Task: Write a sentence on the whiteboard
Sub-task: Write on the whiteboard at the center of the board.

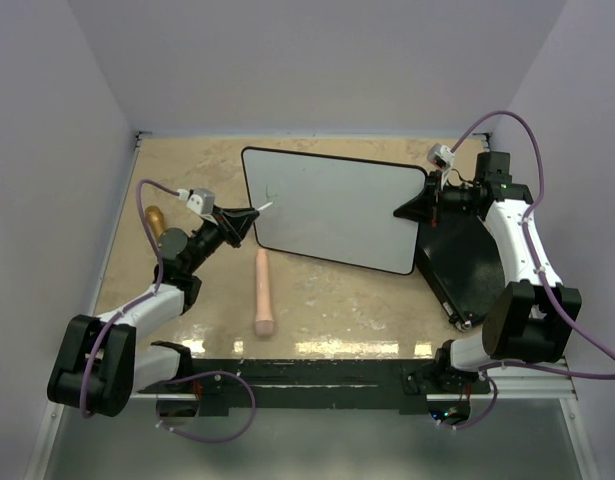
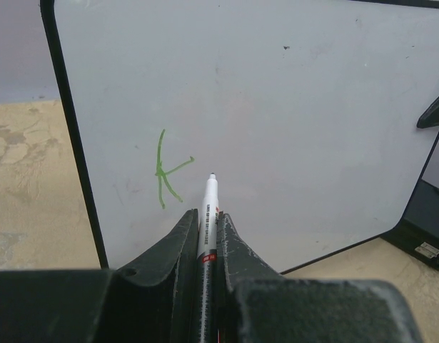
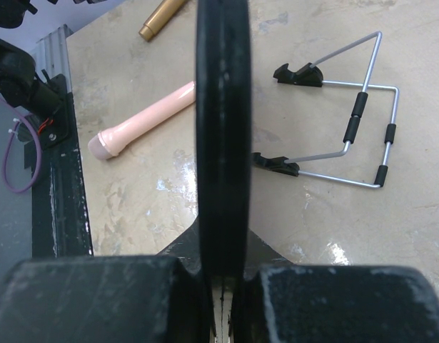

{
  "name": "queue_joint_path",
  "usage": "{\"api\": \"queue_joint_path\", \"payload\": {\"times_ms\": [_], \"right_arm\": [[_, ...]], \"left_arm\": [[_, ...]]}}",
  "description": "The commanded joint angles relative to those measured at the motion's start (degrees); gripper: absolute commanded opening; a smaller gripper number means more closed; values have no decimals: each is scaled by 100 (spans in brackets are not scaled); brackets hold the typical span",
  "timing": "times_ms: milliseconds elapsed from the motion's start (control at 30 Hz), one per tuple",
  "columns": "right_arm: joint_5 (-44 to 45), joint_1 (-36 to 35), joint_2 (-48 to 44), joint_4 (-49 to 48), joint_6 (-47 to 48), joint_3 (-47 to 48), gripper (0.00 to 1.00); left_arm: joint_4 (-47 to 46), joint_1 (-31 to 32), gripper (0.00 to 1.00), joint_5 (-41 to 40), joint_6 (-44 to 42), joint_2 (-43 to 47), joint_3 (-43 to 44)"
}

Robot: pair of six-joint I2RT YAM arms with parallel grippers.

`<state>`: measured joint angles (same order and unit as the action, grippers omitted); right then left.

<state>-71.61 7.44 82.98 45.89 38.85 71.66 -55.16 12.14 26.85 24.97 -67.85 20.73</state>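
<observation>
Green ink forms a single letter k [image 2: 165, 170] on the whiteboard [image 1: 337, 215], near the board's 9 o'clock edge. It is the only writing on the board, and nothing more of the sentence shows. The whiteboard sits mid-table, tilted, toward 12 o'clock.

The left gripper [image 2: 205, 218] is clamped tight on a white marker [image 2: 210, 193]. The marker's dark tip is just at 4 o'clock of the k, and I cannot tell whether it touches the board. The barrel carries fine black print and a red patch, too small to read.

The right gripper [image 3: 220, 268] is pinched onto the board's black rim [image 3: 223, 107] at its 3 o'clock edge. A black flat case [image 1: 467, 265] lies at 4 o'clock of the board and a pink cylinder [image 1: 263, 292] at 7 o'clock. The right wrist view shows a wire stand [image 3: 347, 121] on the table.
</observation>
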Motion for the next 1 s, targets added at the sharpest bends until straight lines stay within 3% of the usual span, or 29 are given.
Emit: {"api": "queue_joint_path", "payload": {"times_ms": [0,967], "right_arm": [[183,-32,-27,34,175,-3,0],[253,-32,-19,8,167,-3,0]], "left_arm": [[-443,16,0,-4,139,27,-8],[-628,175,0,-400,105,-782,774]]}}
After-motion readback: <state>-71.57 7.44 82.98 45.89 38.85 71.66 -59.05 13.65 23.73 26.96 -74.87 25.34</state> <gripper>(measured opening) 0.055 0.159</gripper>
